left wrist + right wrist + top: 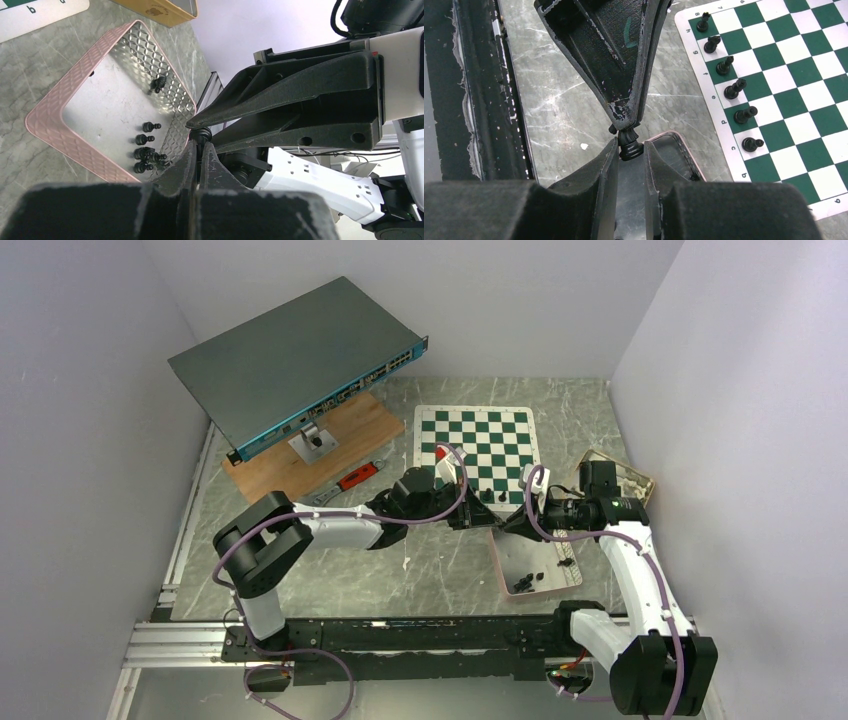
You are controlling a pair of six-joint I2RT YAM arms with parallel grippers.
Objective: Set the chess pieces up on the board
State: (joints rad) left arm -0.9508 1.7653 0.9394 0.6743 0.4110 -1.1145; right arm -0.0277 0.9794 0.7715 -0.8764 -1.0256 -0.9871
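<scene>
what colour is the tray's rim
The tray rim is pale pink; clearest in the left wrist view.

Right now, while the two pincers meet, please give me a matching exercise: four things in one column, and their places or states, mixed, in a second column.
Things:
1 board
2 tray
3 chess piece
4 yellow box

Places or states:
A gripped by left pincer and right pincer together
B contains loose pieces
C lies beside the board, near the right wall
D carries six pieces in a row along one edge

Pairs: 1-D, 2-B, 3-A, 4-C
</scene>
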